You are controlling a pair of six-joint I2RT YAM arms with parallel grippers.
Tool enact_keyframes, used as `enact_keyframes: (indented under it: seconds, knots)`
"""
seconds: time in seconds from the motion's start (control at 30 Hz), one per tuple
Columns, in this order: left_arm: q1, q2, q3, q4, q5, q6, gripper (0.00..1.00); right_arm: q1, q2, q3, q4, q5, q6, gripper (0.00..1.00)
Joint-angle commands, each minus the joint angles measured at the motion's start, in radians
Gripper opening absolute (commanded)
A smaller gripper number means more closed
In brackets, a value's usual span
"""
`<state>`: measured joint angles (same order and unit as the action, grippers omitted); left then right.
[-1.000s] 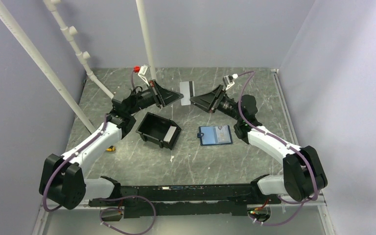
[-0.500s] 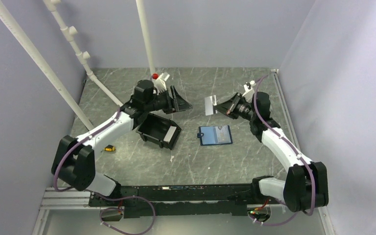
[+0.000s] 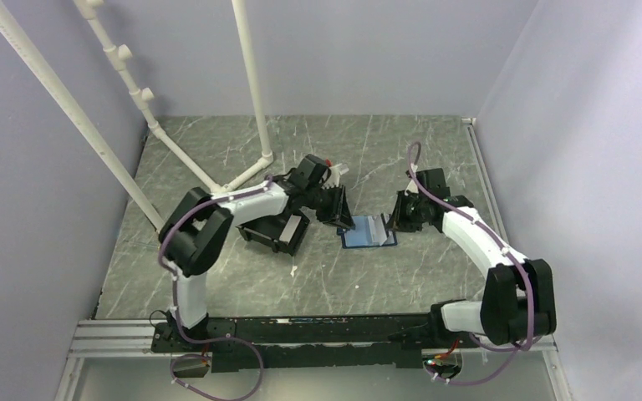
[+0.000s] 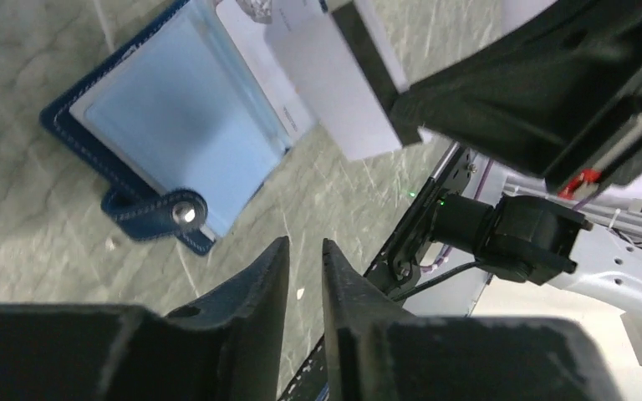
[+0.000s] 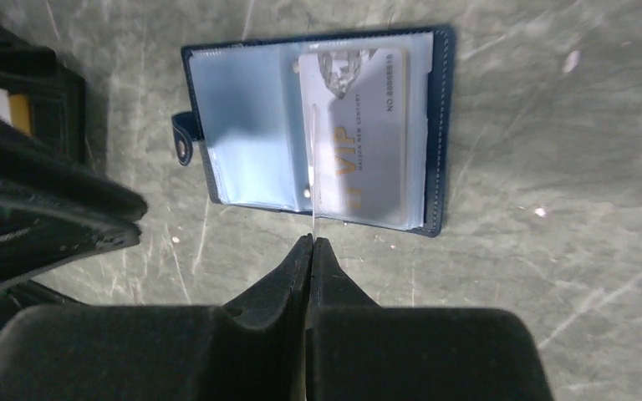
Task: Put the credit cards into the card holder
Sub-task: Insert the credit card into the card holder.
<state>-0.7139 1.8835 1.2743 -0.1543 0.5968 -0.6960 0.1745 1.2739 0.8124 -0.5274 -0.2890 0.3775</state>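
Note:
The card holder (image 5: 242, 125) lies open on the table, navy outside and light blue inside, its snap tab (image 4: 185, 215) at the left. A pale card with gold "VIP" lettering (image 5: 359, 134) sits in its right sleeve. My right gripper (image 5: 311, 242) is shut on a white credit card (image 4: 334, 92) with a dark stripe. That card stands on edge over the holder's middle fold. My left gripper (image 4: 305, 246) hovers at the holder's left side, its jaws a narrow gap apart with nothing between them. From above, both grippers flank the holder (image 3: 368, 234).
A black plastic bin (image 3: 272, 225) stands just left of the holder, under the left arm, with an orange-tan bit (image 5: 18, 113) showing inside it. White pipes (image 3: 134, 92) slant across the back left. Purple walls close in the table.
Both arms came down from the back of the table to the card holder. The left gripper let go of the white card; the right gripper shut on it and carried it over the holder.

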Motion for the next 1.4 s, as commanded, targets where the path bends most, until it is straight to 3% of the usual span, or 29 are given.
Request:
enact_keyframes:
  seconds: [0.0,0.07,0.13,0.4,0.73,1.37]
  knots:
    - [-0.019,0.125,0.130,-0.040,0.070,0.041,0.24,0.002,0.022,-0.069,0.121,-0.085,-0.029,0.00]
    - [-0.038,0.181,0.193,-0.126,0.058,0.089,0.21,-0.001,0.021,-0.096,0.167,-0.112,-0.039,0.00]
    - [-0.042,0.231,0.249,-0.206,0.041,0.137,0.11,-0.003,0.025,-0.111,0.198,-0.148,-0.050,0.00]
    - [-0.032,0.358,0.393,-0.480,-0.123,0.303,0.07,-0.034,0.018,-0.177,0.288,-0.177,-0.033,0.00]
    - [-0.007,0.347,0.367,-0.493,-0.168,0.339,0.05,-0.093,0.007,-0.228,0.371,-0.296,-0.036,0.00]
    - [0.013,0.367,0.374,-0.502,-0.197,0.350,0.02,-0.144,0.054,-0.241,0.407,-0.376,-0.063,0.00]
